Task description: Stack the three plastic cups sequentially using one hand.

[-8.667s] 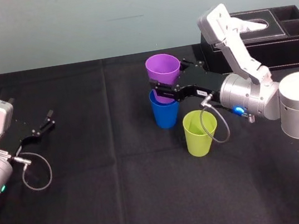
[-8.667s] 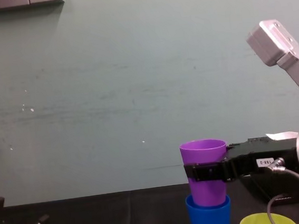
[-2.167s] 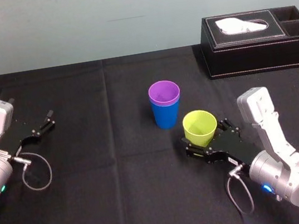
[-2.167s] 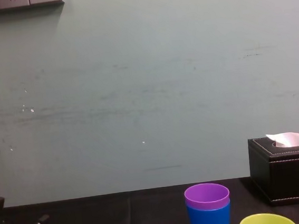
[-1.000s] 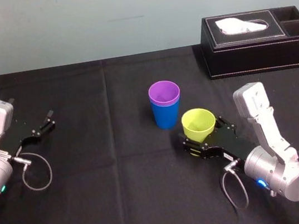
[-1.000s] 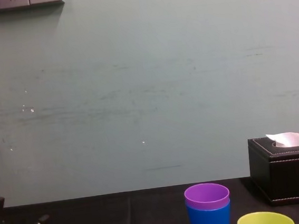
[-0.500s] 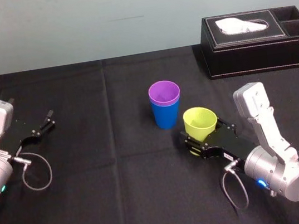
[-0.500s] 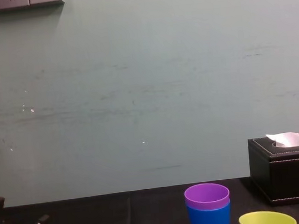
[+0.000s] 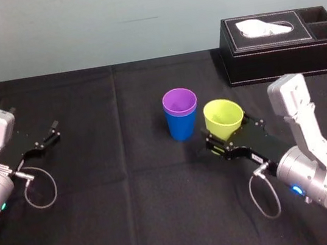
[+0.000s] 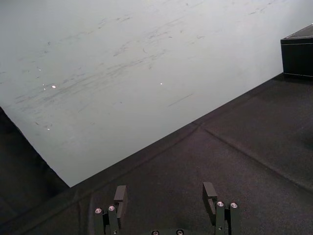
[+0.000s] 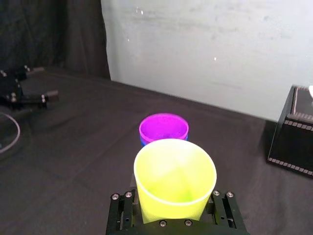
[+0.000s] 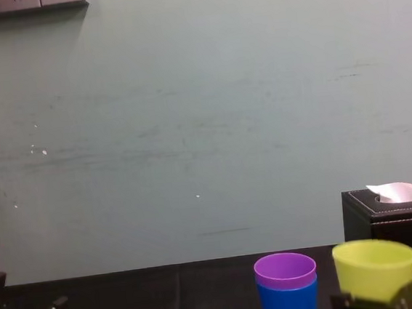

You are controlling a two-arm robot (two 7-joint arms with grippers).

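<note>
Right gripper (image 9: 223,141): clamped on my yellow-green cup (image 9: 223,118).
Next: I'd lift it above the stack, carry it toward nine o'clock, centre over purple cup (image 9: 179,103), then lower.
Left gripper (image 10: 165,194): parked, fingers apart.

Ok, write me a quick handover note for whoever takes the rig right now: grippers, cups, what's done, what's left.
Right gripper: shut on the yellow-green cup, held upright beside the stack on its right, rim higher than the stack's top.
Left gripper: open, holding nothing, parked at the left side of the table.
Done: purple cup is nested in the blue cup, standing mid-table.
Left: bring the yellow-green cup over the purple cup, lower it in, release.
</note>
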